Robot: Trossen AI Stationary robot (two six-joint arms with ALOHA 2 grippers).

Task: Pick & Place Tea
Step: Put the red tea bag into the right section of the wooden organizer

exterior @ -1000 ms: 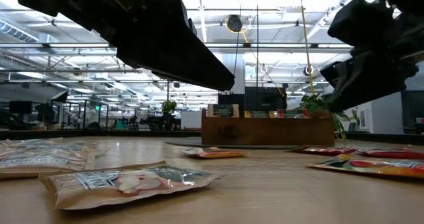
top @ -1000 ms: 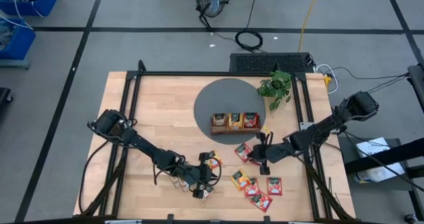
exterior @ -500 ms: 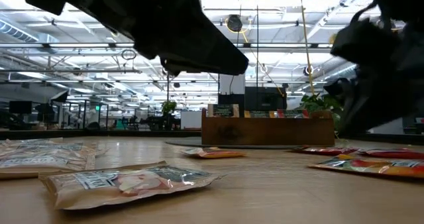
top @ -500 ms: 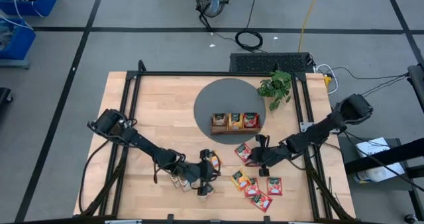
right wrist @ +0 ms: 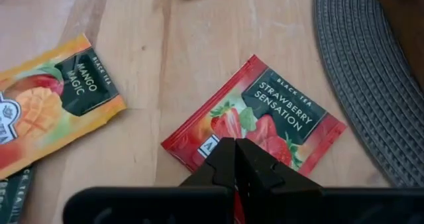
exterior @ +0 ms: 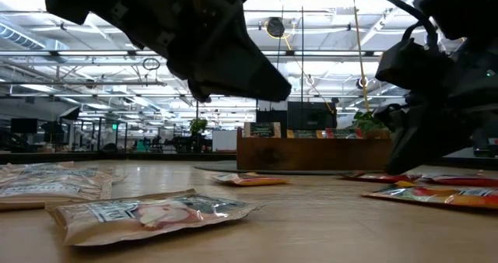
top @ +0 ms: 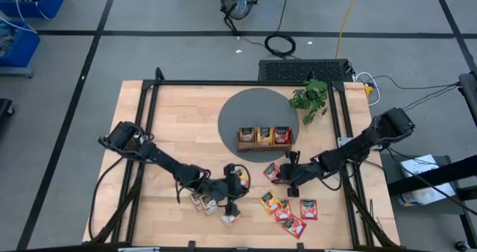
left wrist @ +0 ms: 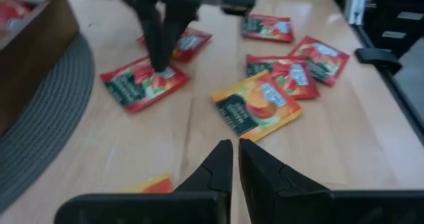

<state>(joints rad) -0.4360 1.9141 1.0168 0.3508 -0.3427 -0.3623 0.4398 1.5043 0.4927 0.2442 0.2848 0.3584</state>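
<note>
Tea sachets lie flat on the wooden table: a red strawberry one, an orange mango one, more red and orange ones and beige ones. My right gripper is shut, its tips down on the red strawberry sachet. My left gripper is shut and hovers above the table near an orange sachet, touching nothing. The brown wooden tray stands on a round grey mat and holds sachets. My right gripper rests its shut fingertips on the top face of the red strawberry sachet, toward one corner away from the dark label. The fingers come from above, slanting from the table's right. The sachet lies flat on the table.
A small green plant stands at the far right, beside the mat. A black frame runs along the table's sides. Bare wood lies on the far left half.
My right gripper has moved down onto the red strawberry sachet. My left arm has swung its gripper a little toward the far edge and right, away from the beige sachets. No sachet has visibly moved.
</note>
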